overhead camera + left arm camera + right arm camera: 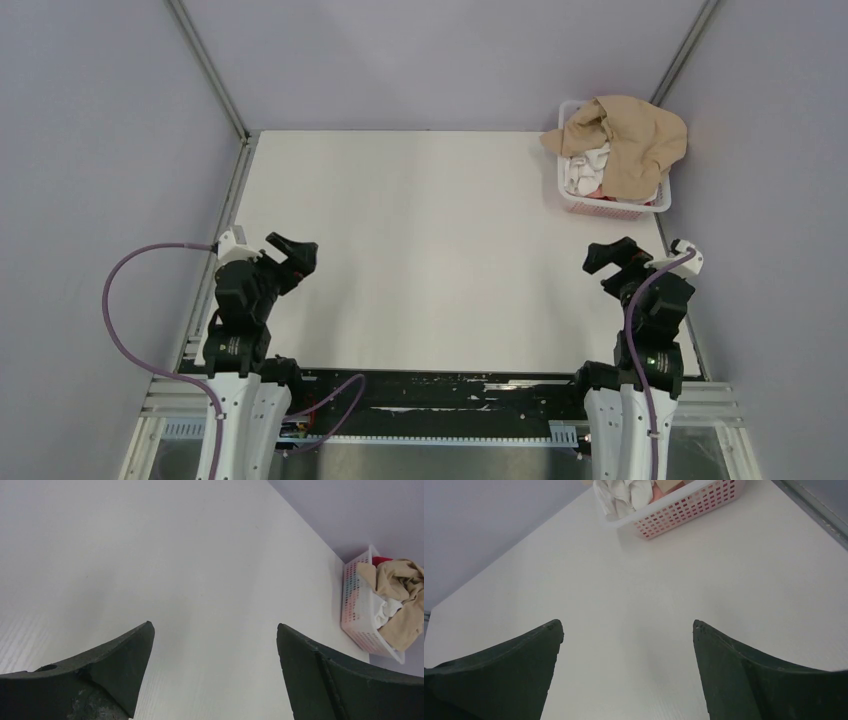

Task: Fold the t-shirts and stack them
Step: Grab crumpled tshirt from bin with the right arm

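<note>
T-shirts (pixel 603 165) lie crumpled in the basket (pixel 612 208) at the far right corner of the table (pixel 430 250), with the tan tee (pixel 640 140) heaped on top. The right gripper (pixel 608 254) is nearer, the pile straight beyond it. The left gripper (pixel 292 250) is well apart across the table. Both are released, jaws wide, holding nothing. The heap shows no clear long axis.

1. The top view looks steeply down from above and behind, taking in the whole bench (pixel 420 250).
2. Each wrist view sits low over the bench, looking out between its own jaws.
3. All three share the far-right basket (pixel 604 206).
</note>
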You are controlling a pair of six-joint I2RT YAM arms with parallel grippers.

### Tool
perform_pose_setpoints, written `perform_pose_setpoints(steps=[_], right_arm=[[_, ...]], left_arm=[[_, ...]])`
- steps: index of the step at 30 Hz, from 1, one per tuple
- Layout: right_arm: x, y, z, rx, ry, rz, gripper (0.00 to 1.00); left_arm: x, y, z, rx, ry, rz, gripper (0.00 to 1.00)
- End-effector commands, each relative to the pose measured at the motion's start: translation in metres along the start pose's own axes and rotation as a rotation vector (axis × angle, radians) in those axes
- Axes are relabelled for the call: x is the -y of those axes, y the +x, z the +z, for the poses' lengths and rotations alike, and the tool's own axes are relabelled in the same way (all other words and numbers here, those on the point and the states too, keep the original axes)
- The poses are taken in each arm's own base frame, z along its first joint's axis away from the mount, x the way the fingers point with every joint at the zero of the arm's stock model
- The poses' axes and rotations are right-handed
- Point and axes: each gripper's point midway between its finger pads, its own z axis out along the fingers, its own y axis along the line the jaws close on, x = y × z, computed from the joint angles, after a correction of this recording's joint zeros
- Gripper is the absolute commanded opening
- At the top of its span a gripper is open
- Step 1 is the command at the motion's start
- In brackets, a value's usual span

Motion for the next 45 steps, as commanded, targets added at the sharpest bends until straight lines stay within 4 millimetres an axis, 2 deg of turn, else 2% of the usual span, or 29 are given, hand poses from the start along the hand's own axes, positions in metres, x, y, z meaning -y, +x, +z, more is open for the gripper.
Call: perform_pose_setpoints(steps=[1,4,7,11,14,15,18,21,25,26,32,33,34,37,40,41,42,45], right_arm=[[-0.009,-0.024,-0.001,0.072,-0.008,0.026,1.00],[-0.026,-0.040,0.005,0.090,-0.073,0.030,1.00],[-0.038,-0.059,0.020,0.094,-0.090,0.042,1.00],[-0.043,-0.077,0.070,0.006,-0.053,-0.032,1.00],[-0.040,-0.090,0.120,-0.067,0.003,-0.080,1.00],[-0.044,-0.105,0.135,-0.059,0.009,-0.095,1.00],[-0.030,-0.110,0.191,-0.120,0.086,-0.173,1.00],[-0.009,-0.120,0.235,-0.148,0.204,-0.218,0.99],[-0.001,-0.140,0.281,-0.112,0.263,-0.243,0.98],[0.003,-0.136,0.296,-0.120,0.272,-0.244,0.96],[0.012,-0.147,0.345,-0.060,0.317,-0.222,0.89],[0.011,-0.146,0.351,-0.058,0.310,-0.219,0.84],[0.011,-0.147,0.356,-0.052,0.307,-0.214,0.69],[0.006,-0.160,0.363,-0.013,0.298,-0.219,0.35],[-0.011,-0.197,0.354,0.064,0.268,-0.274,0.14],[-0.019,-0.211,0.348,0.092,0.259,-0.290,0.04],[-0.028,-0.227,0.338,0.126,0.246,-0.304,0.00],[-0.059,-0.275,0.302,0.228,0.194,-0.338,0.00]], left_arm=[[0.001,-0.002,0.001,0.004,0.010,0.006,1.00],[0.002,-0.003,0.006,0.017,0.018,0.003,1.00],[0.004,-0.002,0.014,0.010,0.033,-0.003,1.00],[0.005,-0.002,0.025,0.001,0.037,-0.002,1.00],[0.003,0.000,0.036,0.002,0.041,-0.013,1.00],[0.003,0.000,0.039,0.003,0.043,-0.019,1.00],[0.004,0.004,0.048,-0.017,0.053,-0.024,1.00],[0.003,0.006,0.054,-0.033,0.050,-0.017,1.00],[-0.006,0.011,0.061,-0.050,0.014,-0.013,1.00],[-0.007,0.012,0.062,-0.051,0.011,-0.013,1.00],[-0.013,0.016,0.071,-0.081,-0.017,-0.009,1.00],[-0.013,0.017,0.072,-0.086,-0.020,-0.007,1.00],[-0.013,0.017,0.073,-0.089,-0.021,-0.007,1.00],[-0.015,0.017,0.073,-0.093,-0.032,-0.006,1.00],[-0.016,0.017,0.074,-0.094,-0.041,-0.006,1.00],[-0.016,0.017,0.074,-0.097,-0.043,-0.007,1.00],[-0.015,0.018,0.074,-0.103,-0.037,-0.008,1.00],[-0.013,0.021,0.075,-0.123,-0.032,-0.015,1.00]])
